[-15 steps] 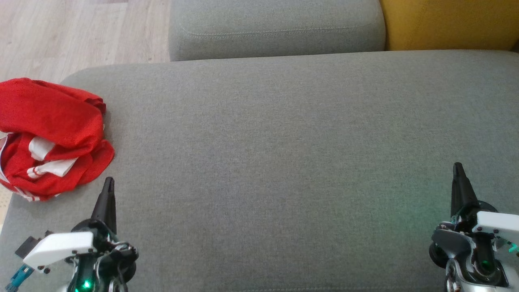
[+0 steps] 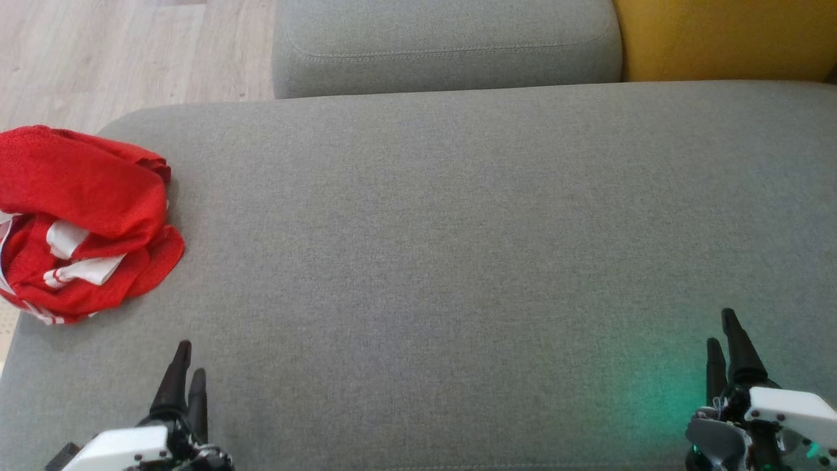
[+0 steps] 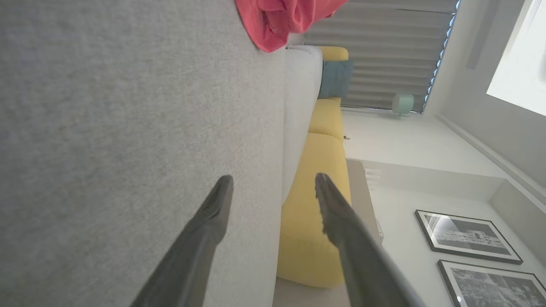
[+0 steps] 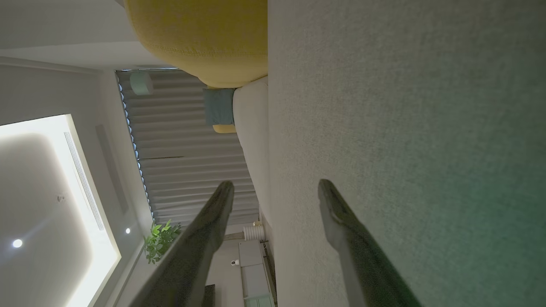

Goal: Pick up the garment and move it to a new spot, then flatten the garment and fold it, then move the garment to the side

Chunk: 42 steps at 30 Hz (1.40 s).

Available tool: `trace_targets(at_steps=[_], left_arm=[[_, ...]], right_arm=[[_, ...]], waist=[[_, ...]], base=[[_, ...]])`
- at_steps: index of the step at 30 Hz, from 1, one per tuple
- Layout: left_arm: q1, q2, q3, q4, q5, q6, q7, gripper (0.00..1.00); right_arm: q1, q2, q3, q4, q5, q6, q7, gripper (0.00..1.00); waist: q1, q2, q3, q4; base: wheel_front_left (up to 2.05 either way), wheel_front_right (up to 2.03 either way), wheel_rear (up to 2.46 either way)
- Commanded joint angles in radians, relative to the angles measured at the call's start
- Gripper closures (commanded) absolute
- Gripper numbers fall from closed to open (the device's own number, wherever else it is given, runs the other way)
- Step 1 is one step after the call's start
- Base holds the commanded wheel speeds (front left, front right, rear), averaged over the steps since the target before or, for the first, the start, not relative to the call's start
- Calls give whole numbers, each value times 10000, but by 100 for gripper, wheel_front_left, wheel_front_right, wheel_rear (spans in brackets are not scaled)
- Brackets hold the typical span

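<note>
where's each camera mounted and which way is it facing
head: on the head, facing down at grey cushion and jersey; left end effector, right end effector below.
left wrist: on left arm, facing along the cushion toward the jersey; own open fingers.
right wrist: on right arm, facing along the cushion toward yellow seat; own open fingers.
shared: head and left wrist show the jersey.

A broad grey upholstered seat (image 2: 458,229) has a second grey cushion (image 2: 444,46) along its far edge, a yellow cushion (image 2: 719,36) at its far right corner and pale wood floor (image 2: 118,52) past its far left corner. Beyond hang grey pleated curtains (image 3: 384,55) and two framed pictures (image 3: 467,236); a ceiling panel (image 4: 47,200) glows.
</note>
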Motion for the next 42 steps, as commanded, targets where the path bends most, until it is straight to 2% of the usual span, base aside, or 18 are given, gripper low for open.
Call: trace_targets(at_steps=[1,16,42], left_arm=[[-457,46,-8,-384,149,-32,-98,0],[-557,77,50,-494,1611,-42,-508,0],[-676,138,-22,-1363,5683,343,-1297,0]], right_arm=[[-473,-65,91,-398,-135,16,-104,0],[-599,-145,378,-547,-1407,20,-537,0],[-858,-194,980,-1239,-5377,29,-1331,0]], waist=[[0,0,3,2],[0,0,30,-3],[0,0,-5,-63]], base=[[0,0,0],[0,0,0],[0,0,0]])
